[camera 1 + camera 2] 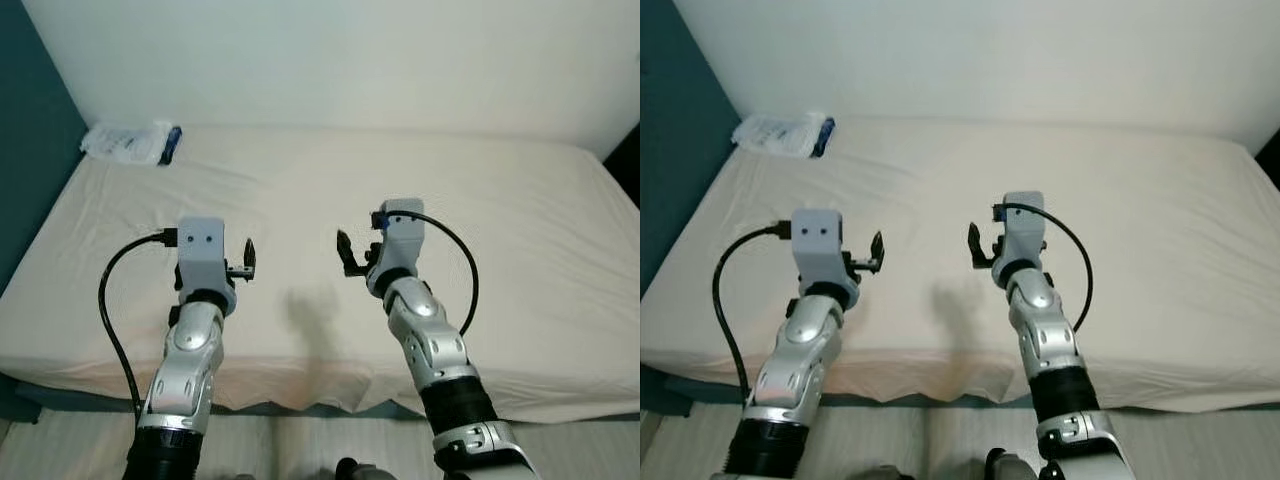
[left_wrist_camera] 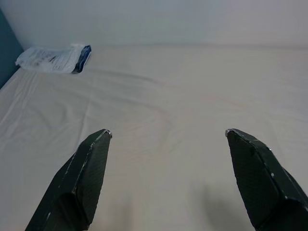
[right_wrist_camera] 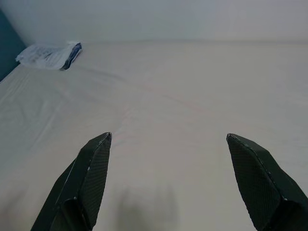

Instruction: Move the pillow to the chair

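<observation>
Hovering above the near half of the wide cream-sheeted bed (image 1: 500, 200), the left claw (image 1: 247, 262) and right claw (image 1: 347, 255) are both holding their black fingers spread apart, gripping nothing. A small white pillow-like bundle with a dark blue edge (image 1: 131, 142) is lying at the bed's far left corner, too small to identify surely.

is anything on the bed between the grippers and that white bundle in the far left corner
Nothing visible. The left gripper and right gripper hover open above the near part of the bed, and only bare sheet lies between them and the white bundle by the wall. No chair can be made out.
</observation>
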Robot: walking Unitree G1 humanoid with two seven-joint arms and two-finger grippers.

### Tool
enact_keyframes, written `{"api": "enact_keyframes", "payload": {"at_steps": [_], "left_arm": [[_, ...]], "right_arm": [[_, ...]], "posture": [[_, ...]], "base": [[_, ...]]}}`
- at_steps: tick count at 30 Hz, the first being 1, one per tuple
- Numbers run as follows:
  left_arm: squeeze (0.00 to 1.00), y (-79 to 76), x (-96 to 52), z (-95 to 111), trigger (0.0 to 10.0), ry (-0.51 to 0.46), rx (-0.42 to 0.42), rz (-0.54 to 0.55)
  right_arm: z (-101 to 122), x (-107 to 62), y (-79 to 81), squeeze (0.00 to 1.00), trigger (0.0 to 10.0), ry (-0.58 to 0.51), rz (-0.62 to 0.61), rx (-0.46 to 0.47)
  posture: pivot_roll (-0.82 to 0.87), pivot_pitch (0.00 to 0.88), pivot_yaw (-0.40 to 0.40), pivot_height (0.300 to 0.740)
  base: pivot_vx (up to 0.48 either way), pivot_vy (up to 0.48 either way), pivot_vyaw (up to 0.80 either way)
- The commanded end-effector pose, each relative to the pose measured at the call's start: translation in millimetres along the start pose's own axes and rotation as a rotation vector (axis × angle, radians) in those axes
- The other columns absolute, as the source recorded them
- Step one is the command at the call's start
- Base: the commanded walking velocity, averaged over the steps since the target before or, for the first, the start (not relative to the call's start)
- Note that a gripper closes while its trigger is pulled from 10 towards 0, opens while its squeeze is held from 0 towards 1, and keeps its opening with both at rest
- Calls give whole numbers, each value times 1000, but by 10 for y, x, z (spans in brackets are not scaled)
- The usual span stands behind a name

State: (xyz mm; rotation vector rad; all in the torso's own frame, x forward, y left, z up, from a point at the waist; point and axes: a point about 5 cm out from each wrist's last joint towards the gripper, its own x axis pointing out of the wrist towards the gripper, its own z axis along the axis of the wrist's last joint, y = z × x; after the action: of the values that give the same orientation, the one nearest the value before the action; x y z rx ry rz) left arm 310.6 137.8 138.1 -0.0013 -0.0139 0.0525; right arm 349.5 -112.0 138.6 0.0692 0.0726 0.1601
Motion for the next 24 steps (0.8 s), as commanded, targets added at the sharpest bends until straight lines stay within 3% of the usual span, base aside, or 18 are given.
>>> {"api": "enact_keyframes", "payload": {"at_steps": [1,9,13,24], "left_arm": [[0,16,-22,-75,10000,34,9,4],[0,-25,-26,-111,10000,61,37,-27],[0,-62,-36,-165,10000,102,-1,-42],[0,-104,-53,-189,10000,113,9,-82]], "right_arm": [[-51,-12,-10,0,10000,19,-4,5],[-46,-4,-15,0,10000,19,-7,9],[-46,-4,-18,0,10000,19,-11,12],[-44,-3,-15,0,10000,18,-13,20]], "posture": [[-14,152,-8,740],[-17,156,-5,740],[-17,160,-6,740],[-15,167,-2,740]], "base": [[0,0,0],[0,-274,0],[0,0,0],[0,0,0]]}}
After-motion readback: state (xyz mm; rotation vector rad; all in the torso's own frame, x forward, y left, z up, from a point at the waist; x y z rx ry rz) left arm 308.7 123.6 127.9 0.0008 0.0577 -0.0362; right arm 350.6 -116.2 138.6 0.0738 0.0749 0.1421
